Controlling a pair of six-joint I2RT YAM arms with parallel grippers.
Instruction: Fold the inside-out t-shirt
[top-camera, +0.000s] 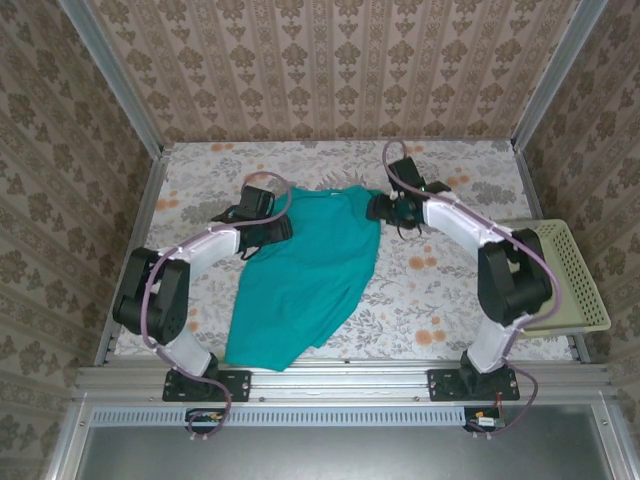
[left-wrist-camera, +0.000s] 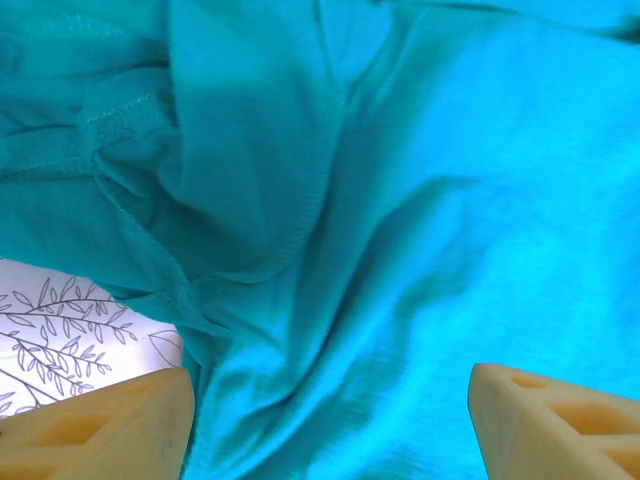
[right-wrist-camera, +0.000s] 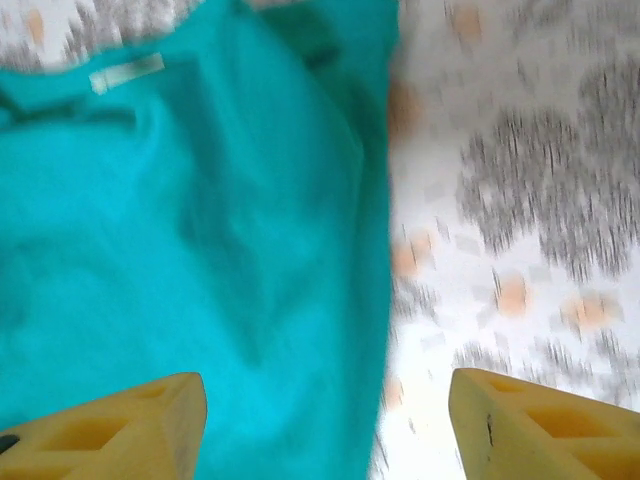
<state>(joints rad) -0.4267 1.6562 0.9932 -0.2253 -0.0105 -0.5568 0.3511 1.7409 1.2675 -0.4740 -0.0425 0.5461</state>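
While wrist view blurs, right gripper (right-wrist-camera: 327, 400) seemingly spread; left gripper (left-wrist-camera: 332, 395) spread over t-shirt (top-camera: 300, 270).

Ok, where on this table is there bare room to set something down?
Widest bare patch: the tablecloth between the t-shirt and the right arm. A bare strip runs behind the shirt along the back wall. Crowded at the shirt's far end, where the left gripper and right gripper flank it.
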